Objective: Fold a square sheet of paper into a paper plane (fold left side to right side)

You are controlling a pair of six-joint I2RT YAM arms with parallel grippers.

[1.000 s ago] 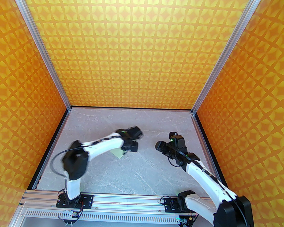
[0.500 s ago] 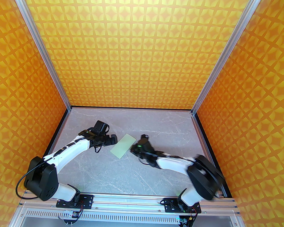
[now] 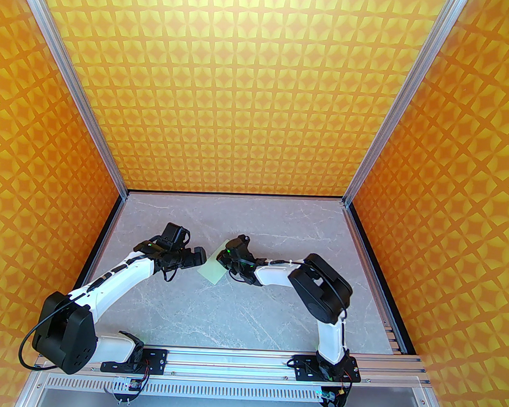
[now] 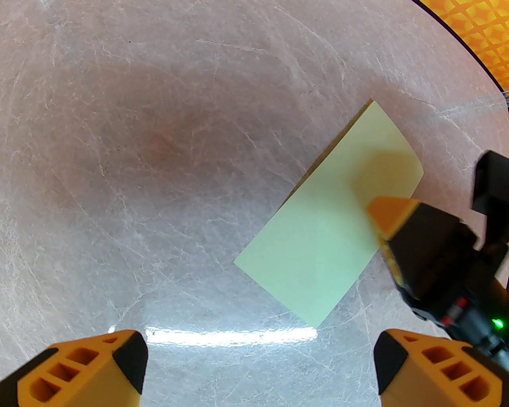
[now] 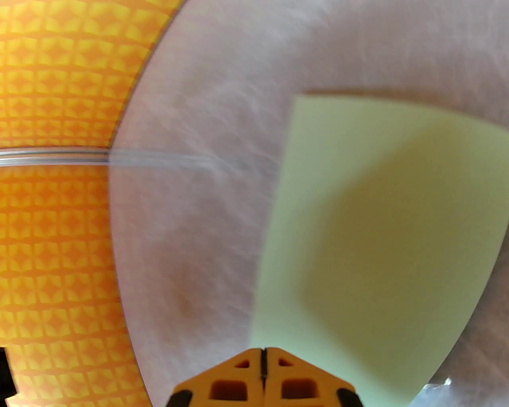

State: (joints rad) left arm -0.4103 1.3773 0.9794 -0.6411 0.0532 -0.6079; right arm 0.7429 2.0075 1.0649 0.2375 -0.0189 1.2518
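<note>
Since the overhead view covers both of my arms, starting there. The square sheet of paper (image 3: pixel 210 270) lies flat on the table (image 3: pixel 278 224), left of centre, and what shows of it looks like a rectangle rather than a square. My left gripper (image 3: pixel 202 257) sits just beside its left edge, apart from it. My right gripper (image 3: pixel 224 262) points down over the sheet's right part and covers some of it. From this angle I can't read either jaw gap.

Left wrist view: my left gripper (image 4: pixel 260 351) has its jaws wide apart with nothing between them, only bare table (image 4: pixel 139 159) beneath. The sheet (image 4: pixel 318 230) lies ahead and to the right, set diagonally, and a second layer edge shows along its upper-left long side. The right gripper (image 4: pixel 391 212) comes in from the right, its orange tip pinched to a point over the sheet's right long edge and casting a shadow on the paper. Whether it actually touches, I can't tell.

Right wrist view, a bit blurred: my right gripper (image 5: pixel 262 371) has both fingers pressed together with only a thin seam between them, clamped on nothing. The sheet (image 5: pixel 377 198) fills the area ahead and to the right, its left edge running down to the fingertips. The table (image 5: pixel 191 238) is to the left, with the orange patterned wall (image 5: pixel 59 119) beyond it.
</note>
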